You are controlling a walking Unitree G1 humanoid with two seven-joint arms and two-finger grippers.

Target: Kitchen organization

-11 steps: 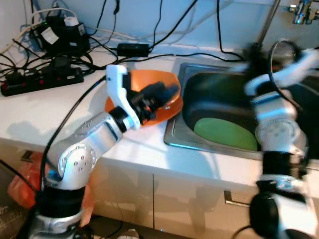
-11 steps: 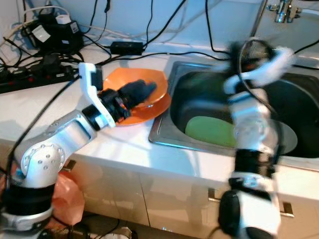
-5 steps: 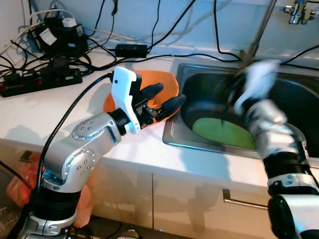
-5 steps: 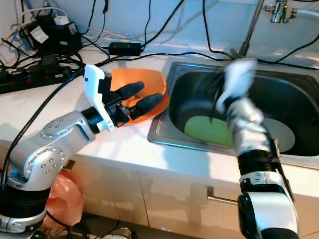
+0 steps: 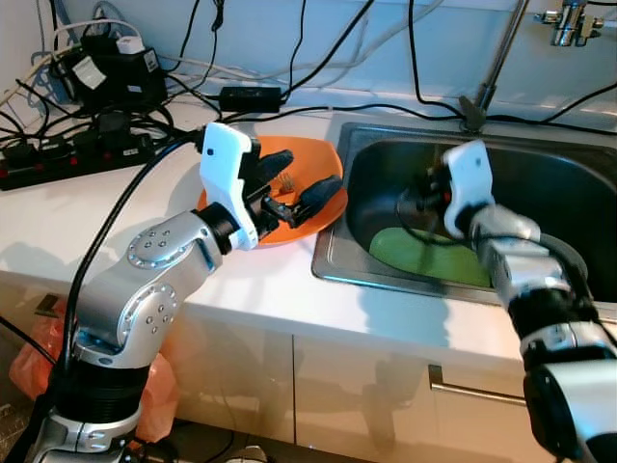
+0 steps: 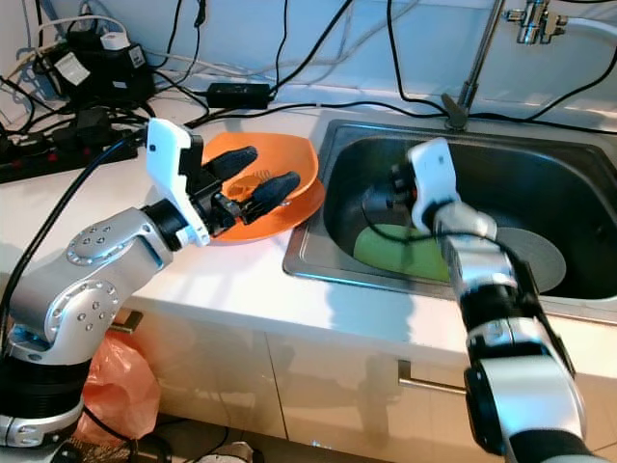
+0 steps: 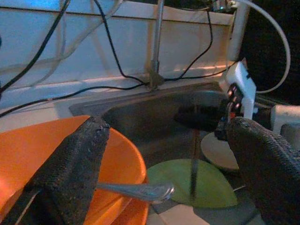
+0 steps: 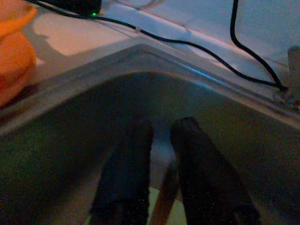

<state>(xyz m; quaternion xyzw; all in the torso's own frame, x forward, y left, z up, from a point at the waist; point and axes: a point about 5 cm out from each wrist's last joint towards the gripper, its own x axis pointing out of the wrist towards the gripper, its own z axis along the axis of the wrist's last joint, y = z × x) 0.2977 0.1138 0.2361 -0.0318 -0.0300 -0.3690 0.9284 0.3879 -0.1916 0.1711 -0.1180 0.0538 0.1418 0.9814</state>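
An orange bowl [image 5: 307, 214] sits on the white counter just left of the sink, with a metal utensil [image 7: 136, 190] lying in it. My left gripper [image 6: 270, 169] hovers open over the bowl, fingers spread and holding nothing. My right gripper [image 5: 413, 204] is down inside the steel sink [image 5: 333, 260], above a green plate [image 5: 424, 256] on the sink floor. Its fingers [image 8: 131, 168] stand close together on a thin stick-like utensil [image 8: 165, 199], which hangs down toward the green plate [image 7: 187, 183].
A grey round plate [image 6: 540, 256] lies in the sink to the right of the green one. The tap's pipe [image 5: 496, 58] rises behind the sink. Power strips and tangled cables [image 5: 77, 154] crowd the back left of the counter. An orange bag [image 5: 29, 357] sits on the floor.
My right arm has swung down from above the sink into the basin. My left gripper's fingers have spread apart over the orange bowl.
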